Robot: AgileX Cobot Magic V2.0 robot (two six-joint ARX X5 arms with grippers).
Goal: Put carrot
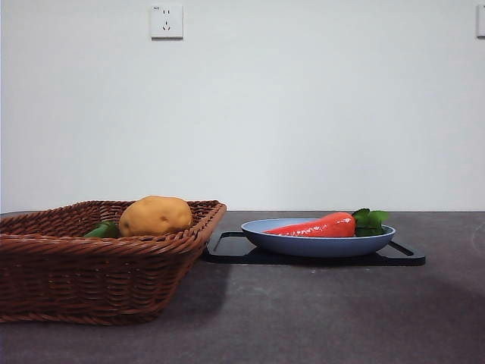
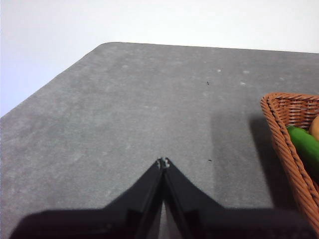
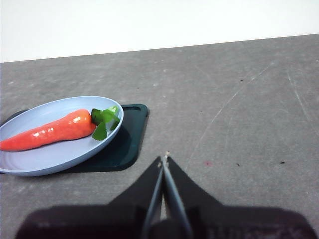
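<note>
The red-orange carrot [image 1: 318, 226] with green leaves lies in a blue plate [image 1: 318, 244] on a black tray [image 1: 227, 254], right of centre. It also shows in the right wrist view [image 3: 50, 132], lying in the plate [image 3: 45, 158]. My right gripper [image 3: 164, 160] is shut and empty, hovering over bare table beside the tray. My left gripper [image 2: 163, 162] is shut and empty over bare table, beside the wicker basket [image 2: 289, 144]. Neither arm shows in the front view.
A brown wicker basket [image 1: 76, 273] stands at the left and holds a tan potato [image 1: 155, 215] and a green vegetable [image 1: 102, 230]. The grey table runs to a white wall with a socket [image 1: 167, 20].
</note>
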